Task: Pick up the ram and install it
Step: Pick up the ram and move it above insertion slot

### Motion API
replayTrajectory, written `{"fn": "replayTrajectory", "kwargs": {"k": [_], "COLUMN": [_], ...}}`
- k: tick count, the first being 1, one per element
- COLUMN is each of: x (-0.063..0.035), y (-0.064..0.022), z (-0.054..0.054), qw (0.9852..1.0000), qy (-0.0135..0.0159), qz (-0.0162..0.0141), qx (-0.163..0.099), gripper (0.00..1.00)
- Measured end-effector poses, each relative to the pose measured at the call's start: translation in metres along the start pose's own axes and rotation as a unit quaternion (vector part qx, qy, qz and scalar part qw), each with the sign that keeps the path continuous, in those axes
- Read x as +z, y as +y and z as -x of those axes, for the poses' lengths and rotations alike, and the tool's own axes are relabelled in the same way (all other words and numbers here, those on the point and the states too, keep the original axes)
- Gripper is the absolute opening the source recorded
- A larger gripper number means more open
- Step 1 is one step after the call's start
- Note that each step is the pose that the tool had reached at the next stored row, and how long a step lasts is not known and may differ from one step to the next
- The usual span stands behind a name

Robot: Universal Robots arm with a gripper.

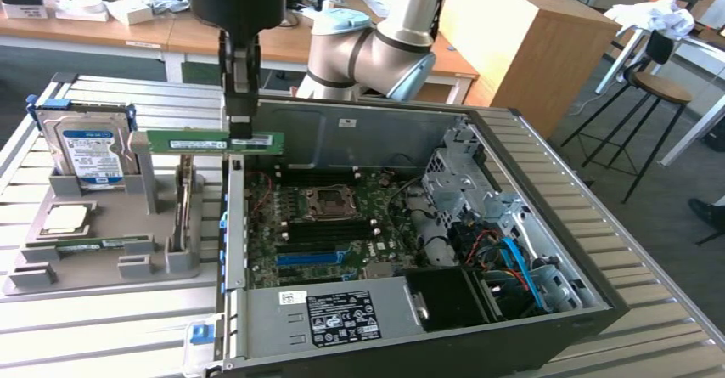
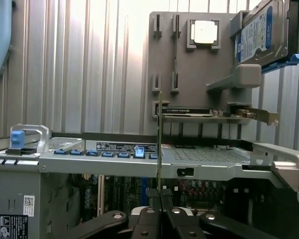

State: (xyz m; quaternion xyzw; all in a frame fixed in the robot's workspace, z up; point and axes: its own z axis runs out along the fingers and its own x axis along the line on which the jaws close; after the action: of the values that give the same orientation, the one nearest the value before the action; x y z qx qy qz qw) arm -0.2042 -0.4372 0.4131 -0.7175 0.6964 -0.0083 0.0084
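The ram, a narrow green stick with a pale label, hangs level in the air over the case's edge on the exterior view's left, between the grey holder tray and the open computer case. My gripper comes straight down from above and is shut on the ram near one end. In the wrist view the ram shows edge-on as a thin upright strip rising from between my black fingers, with my gripper shut on it. The motherboard lies below inside the case.
The tray holds a hard drive, a processor and a taller card standing on edge. Inside the case are a blue slot, a power supply and drive cages. A stool stands at the exterior view's right.
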Motion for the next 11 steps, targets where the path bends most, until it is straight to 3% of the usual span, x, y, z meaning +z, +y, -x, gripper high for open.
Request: {"fn": "replayTrajectory", "kwargs": {"k": [11], "x": [0.0004], "y": [-0.0165], "z": [0.0], "qw": [1.0], "qy": [0.0], "qz": [0.0], "qx": [0.0], "gripper": [0.11]}}
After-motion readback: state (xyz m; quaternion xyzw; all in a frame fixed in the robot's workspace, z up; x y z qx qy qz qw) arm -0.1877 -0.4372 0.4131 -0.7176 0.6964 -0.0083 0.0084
